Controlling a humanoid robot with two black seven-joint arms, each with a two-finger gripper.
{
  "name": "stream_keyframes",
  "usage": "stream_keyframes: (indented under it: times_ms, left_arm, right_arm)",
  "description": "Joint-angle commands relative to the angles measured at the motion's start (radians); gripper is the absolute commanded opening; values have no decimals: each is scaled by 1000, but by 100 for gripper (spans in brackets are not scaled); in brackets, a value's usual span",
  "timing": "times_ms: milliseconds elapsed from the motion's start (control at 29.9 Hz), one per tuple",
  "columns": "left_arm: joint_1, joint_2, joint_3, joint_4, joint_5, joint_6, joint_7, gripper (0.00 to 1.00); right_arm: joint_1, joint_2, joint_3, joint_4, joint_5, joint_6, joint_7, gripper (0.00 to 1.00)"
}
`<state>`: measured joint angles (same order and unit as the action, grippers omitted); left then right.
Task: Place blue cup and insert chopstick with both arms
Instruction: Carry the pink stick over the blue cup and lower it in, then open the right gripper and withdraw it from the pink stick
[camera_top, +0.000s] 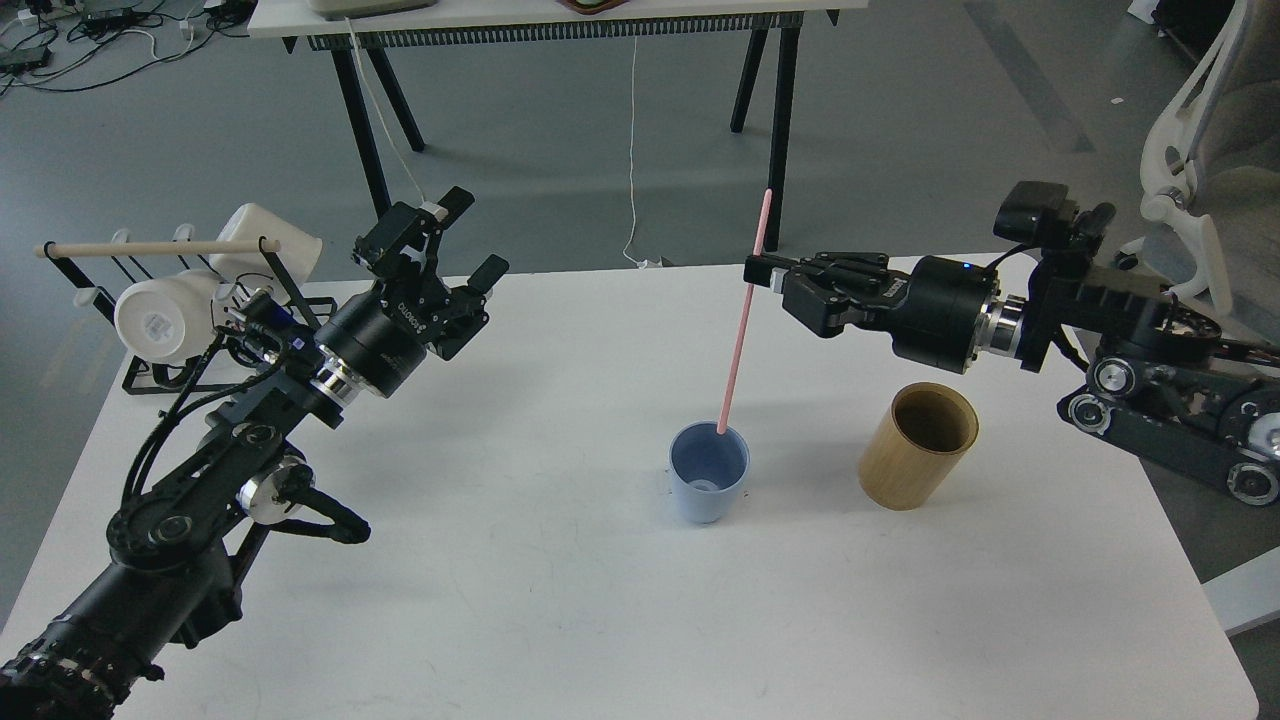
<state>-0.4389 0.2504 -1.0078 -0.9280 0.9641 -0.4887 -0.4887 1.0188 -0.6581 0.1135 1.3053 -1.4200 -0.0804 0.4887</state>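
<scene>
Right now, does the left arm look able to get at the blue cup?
Probably yes. The left gripper is open and empty, and only bare table lies between it and the blue cup. The pink chopstick comes in from the other side.

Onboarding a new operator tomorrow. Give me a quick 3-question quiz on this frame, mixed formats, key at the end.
1. True or false: the right gripper is shut on the pink chopstick.
2. Multiple choice: where is the chopstick's lower tip?
A. inside the tan wooden cylinder
B. at the far rim of the blue cup
C. lying flat on the table
3. Fill in: the left gripper is open and holds ____.

Key:
1. True.
2. B. The tip sits at the cup's rim; the frame does not show whether it touches.
3. Nothing. It is raised over the table's left side, near the rack of white cups.
</scene>
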Motion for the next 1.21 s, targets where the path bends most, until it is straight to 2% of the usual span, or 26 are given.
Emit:
stream_keyframes:
  times_ms: [0, 502, 636, 770, 937, 1071, 1105, 1138, 1172]
  left_arm:
    - [0, -2, 0, -2, -1, 0, 0, 95]
    - [6, -2, 0, 0, -2, 0, 0, 95]
    - [11, 0, -3, 0, -1, 0, 0, 95]
    - [12, 0, -3, 0, -2, 0, 0, 95]
    - [11, -2, -2, -2, -1, 0, 0, 95]
    - [11, -5, 0, 0, -1, 0, 0, 95]
    - [11, -5, 0, 0, -1, 0, 0, 95]
    - [11, -5, 0, 0, -1, 0, 0, 95]
    - [9, -5, 0, 0, -1, 0, 0, 95]
  right_arm:
    - [1, 48, -18, -34, -2, -2, 0, 4]
    - [-6, 120, -43, -109, -65, -9, 0, 4]
    - [0, 126, -68, -107, -63, -10, 0, 8]
    - [-6, 129, -69, -106, -63, -12, 0, 23]
    - [-8, 120, -68, -100, -48, -54, 0, 55]
    - [-9, 106, -64, -86, -40, -71, 0, 67]
    - [-11, 97, -58, -78, -39, -71, 0, 74]
    - [-11, 85, -48, -66, -33, -73, 0, 88]
    - [-13, 75, -45, -52, -19, -73, 0, 99]
